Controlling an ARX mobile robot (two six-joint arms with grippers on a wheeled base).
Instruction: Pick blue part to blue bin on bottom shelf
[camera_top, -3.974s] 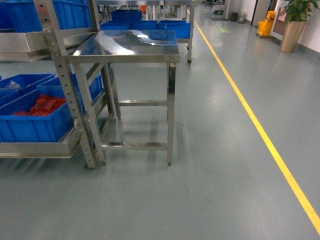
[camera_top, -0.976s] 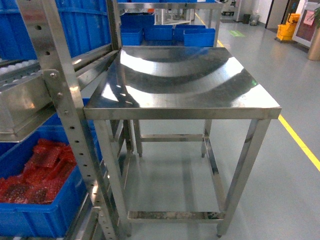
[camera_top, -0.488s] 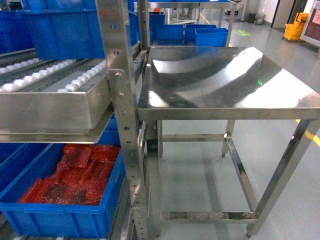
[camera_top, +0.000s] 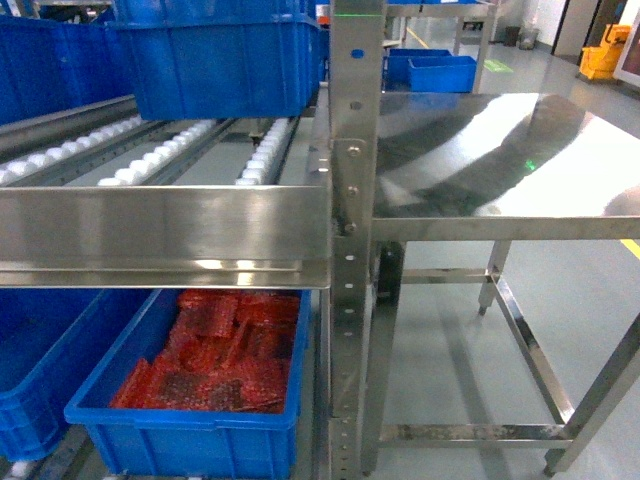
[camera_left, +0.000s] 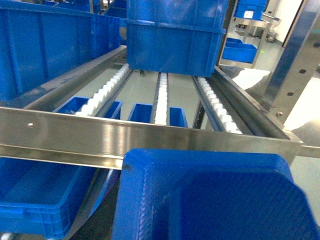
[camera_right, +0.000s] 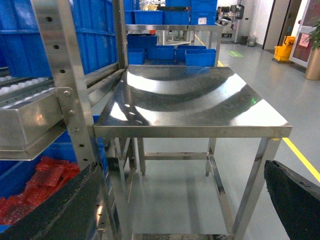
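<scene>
Directly ahead: a roller shelf (camera_top: 160, 235) with a shiny flat front rail and rows of small white rollers; a big blue bin (camera_top: 225, 65) sits far back on it.
Bottom shelf (camera_top: 30, 465): under that rail; it shows widely at the lower left, with blue bins on it.
Bins below: a blue bin of red packets (camera_top: 200, 400), with a second blue bin (camera_top: 40, 350) to its left, a gap between them.
Blue part (camera_left: 210, 197): a blue moulded piece fills the near foreground of the left wrist view, near side of the rail.
Left gripper: jaws partly closed, holding the blue piece.
Right gripper (camera_right: 180, 202): jaws spread wide, nothing between them, facing the steel table (camera_right: 200, 100).
Far right: a yellow mop bucket (camera_top: 605, 50).
</scene>
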